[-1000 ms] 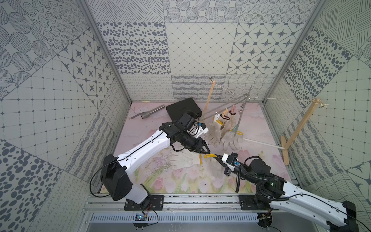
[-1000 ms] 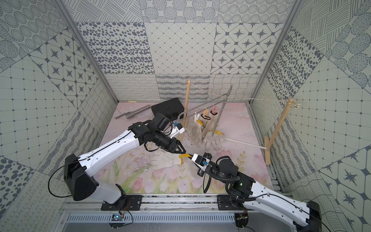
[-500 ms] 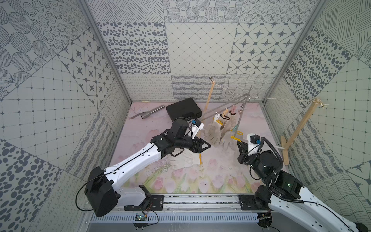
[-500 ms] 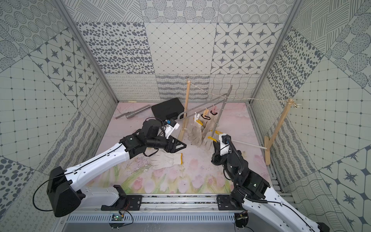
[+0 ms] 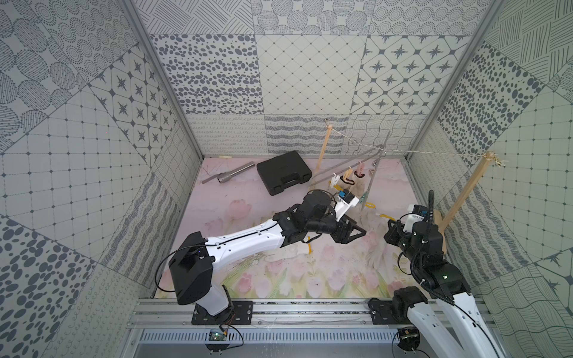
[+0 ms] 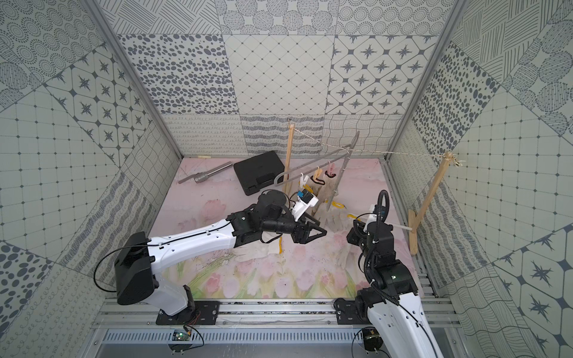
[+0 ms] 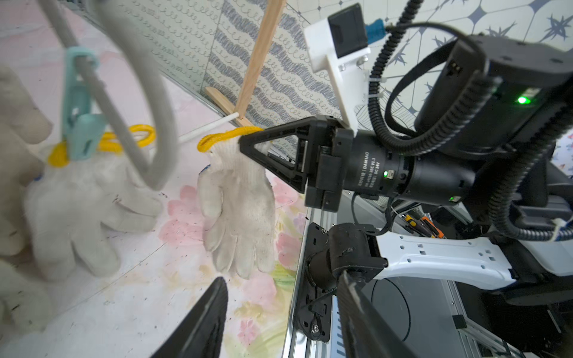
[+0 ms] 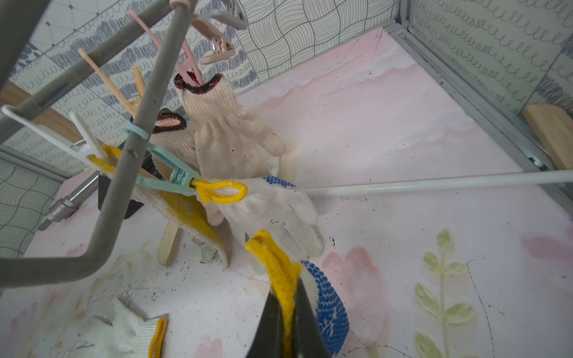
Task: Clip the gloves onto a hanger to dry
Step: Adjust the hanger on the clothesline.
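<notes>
My right gripper (image 8: 291,299) is shut on the yellow cuff of a blue-dotted glove (image 8: 325,297). That glove (image 7: 242,210) hangs from it above the mat, just to the side of the grey hanger's (image 8: 136,124) low end. In both top views the right gripper (image 5: 389,220) (image 6: 353,218) is right of the hanger (image 5: 341,167). A teal peg (image 8: 167,178) grips another yellow-cuffed glove (image 8: 273,207). A pink peg holds a cream glove (image 8: 226,130). My left gripper (image 5: 359,232) (image 7: 282,303) stands open and empty, left of the held glove.
One glove (image 5: 288,251) lies flat on the mat under my left forearm. A black case (image 5: 283,172) and a metal tube (image 5: 229,176) sit at the back. Wooden posts (image 5: 459,195) (image 5: 324,148) carry the string. A white rod (image 8: 434,183) lies across the mat at the right.
My right gripper has carried the glove from the front centre up and to the right, beside the hanger. My left gripper has let go, opened and swung right after it.
</notes>
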